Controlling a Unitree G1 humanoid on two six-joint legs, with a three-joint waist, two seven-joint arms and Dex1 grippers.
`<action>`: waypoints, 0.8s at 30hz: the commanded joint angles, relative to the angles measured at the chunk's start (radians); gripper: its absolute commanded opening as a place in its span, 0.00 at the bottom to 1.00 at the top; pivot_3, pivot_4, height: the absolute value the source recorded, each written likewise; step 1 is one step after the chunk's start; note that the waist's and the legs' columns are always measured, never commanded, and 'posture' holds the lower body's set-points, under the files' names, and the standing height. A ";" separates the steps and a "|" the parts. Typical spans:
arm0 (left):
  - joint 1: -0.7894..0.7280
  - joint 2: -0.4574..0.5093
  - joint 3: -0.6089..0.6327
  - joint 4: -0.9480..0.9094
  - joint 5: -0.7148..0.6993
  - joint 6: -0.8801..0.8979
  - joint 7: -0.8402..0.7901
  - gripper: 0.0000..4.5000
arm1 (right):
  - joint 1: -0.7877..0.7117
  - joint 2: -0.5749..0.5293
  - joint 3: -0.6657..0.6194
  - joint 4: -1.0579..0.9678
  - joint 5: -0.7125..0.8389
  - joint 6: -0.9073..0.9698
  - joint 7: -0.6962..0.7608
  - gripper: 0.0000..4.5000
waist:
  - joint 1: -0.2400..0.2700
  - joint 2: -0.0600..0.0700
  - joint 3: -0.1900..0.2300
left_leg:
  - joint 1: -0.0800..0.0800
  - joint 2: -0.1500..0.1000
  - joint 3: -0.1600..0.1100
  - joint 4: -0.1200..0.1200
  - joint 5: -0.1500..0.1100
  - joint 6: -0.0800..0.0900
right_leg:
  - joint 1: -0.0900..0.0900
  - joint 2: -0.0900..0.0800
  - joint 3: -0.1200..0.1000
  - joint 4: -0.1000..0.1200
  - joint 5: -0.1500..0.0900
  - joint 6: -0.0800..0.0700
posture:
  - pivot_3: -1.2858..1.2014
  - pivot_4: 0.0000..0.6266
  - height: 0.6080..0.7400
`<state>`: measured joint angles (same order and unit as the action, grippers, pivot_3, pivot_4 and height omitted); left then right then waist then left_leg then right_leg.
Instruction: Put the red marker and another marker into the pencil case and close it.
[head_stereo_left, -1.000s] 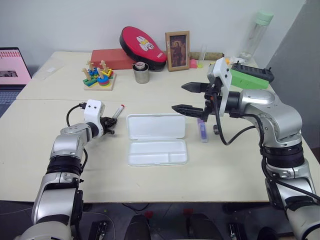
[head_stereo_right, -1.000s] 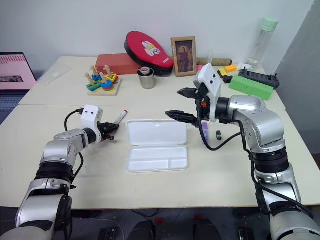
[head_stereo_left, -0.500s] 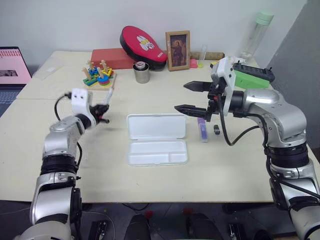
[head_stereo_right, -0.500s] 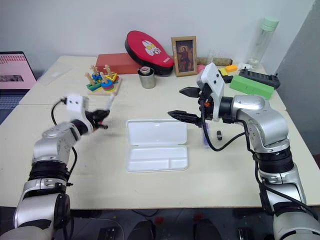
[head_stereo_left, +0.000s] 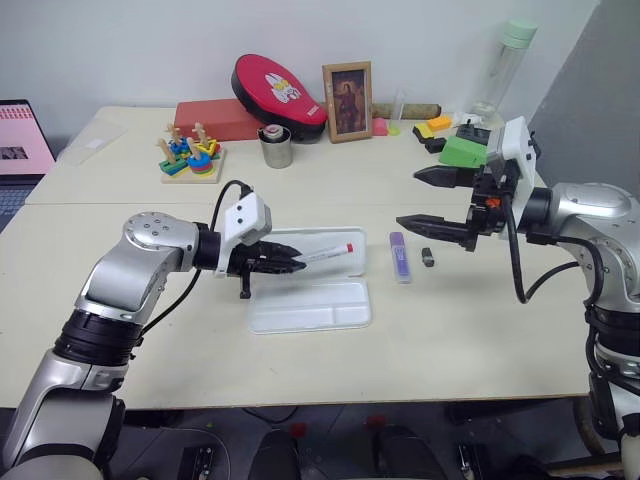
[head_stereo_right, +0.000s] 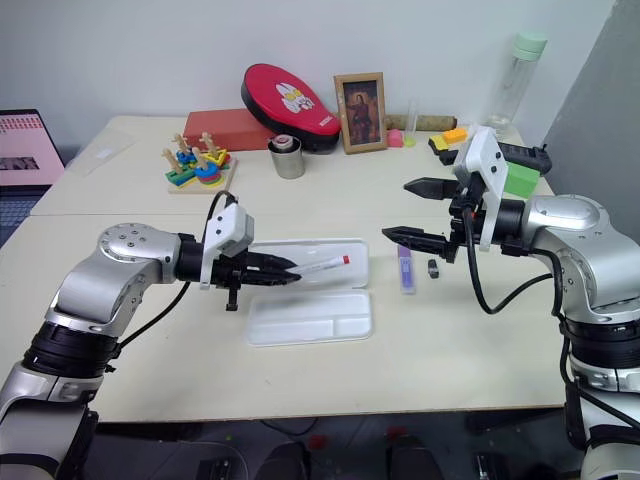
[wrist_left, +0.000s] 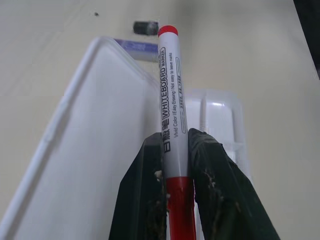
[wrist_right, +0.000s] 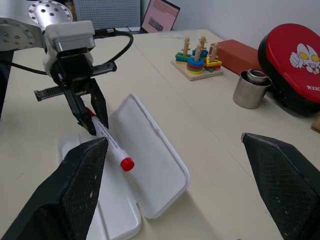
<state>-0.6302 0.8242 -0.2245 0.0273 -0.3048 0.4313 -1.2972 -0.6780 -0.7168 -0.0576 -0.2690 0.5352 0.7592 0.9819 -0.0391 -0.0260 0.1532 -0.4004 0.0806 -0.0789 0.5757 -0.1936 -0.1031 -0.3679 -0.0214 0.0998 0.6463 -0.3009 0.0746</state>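
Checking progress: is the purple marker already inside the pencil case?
No, the purple marker lies on the table beside the open pencil case.

The left pincer (head_stereo_left: 292, 264), clamped on the red marker (head_stereo_left: 327, 253), has swung in from the open desk (head_stereo_left: 150, 330) at the robot's left to a spot over the open pencil case (head_stereo_left: 310, 318). A second ago the marker stood tilted up and away beside the case; now it lies nearly level above the case's lid, its red end toward the purple marker (head_stereo_left: 399, 256). The right pincer (head_stereo_left: 432, 200), its fingers spread wide, has drawn back from above the case's right end toward the robot's right, and now hangs beyond the purple marker.
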 joint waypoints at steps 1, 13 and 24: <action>-0.009 0.000 -0.044 0.046 0.077 -0.073 -0.027 0.09 | 0.021 -0.026 -0.036 -0.058 0.024 0.015 -0.026 1.00 | 0.004 0.000 0.000 | 0.000 0.000 0.000 0.000 0.000 0.000 | 0.000 0.000 0.000 0.000 0.000 0.000 | 0.52 0.24 1.00; -0.001 -0.059 -0.073 0.072 0.136 -0.084 -0.021 0.09 | 0.116 -0.080 -0.007 -0.135 0.067 0.047 -0.003 1.00 | 0.008 0.000 0.000 | -0.001 0.000 0.000 0.000 0.000 0.000 | 0.000 0.000 0.000 0.000 0.000 0.000 | 0.52 0.24 1.00; 0.003 -0.074 -0.079 0.080 0.172 -0.074 -0.013 0.09 | 0.122 -0.084 0.006 -0.136 0.065 0.048 -0.002 1.00 | 0.008 0.000 0.000 | -0.001 0.000 0.000 0.001 0.000 0.000 | 0.000 0.000 0.000 0.000 0.000 0.000 | 0.52 0.24 1.00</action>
<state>-0.6271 0.7570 -0.3101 0.1193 -0.1350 0.3624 -1.3150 -0.5571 -0.7844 -0.0398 -0.3730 0.5817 0.8131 0.9767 -0.0309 -0.0261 0.1533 -0.4010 0.0806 -0.0790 0.5764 -0.1936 -0.1030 -0.3680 -0.0215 0.0999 0.6464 -0.3010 0.0745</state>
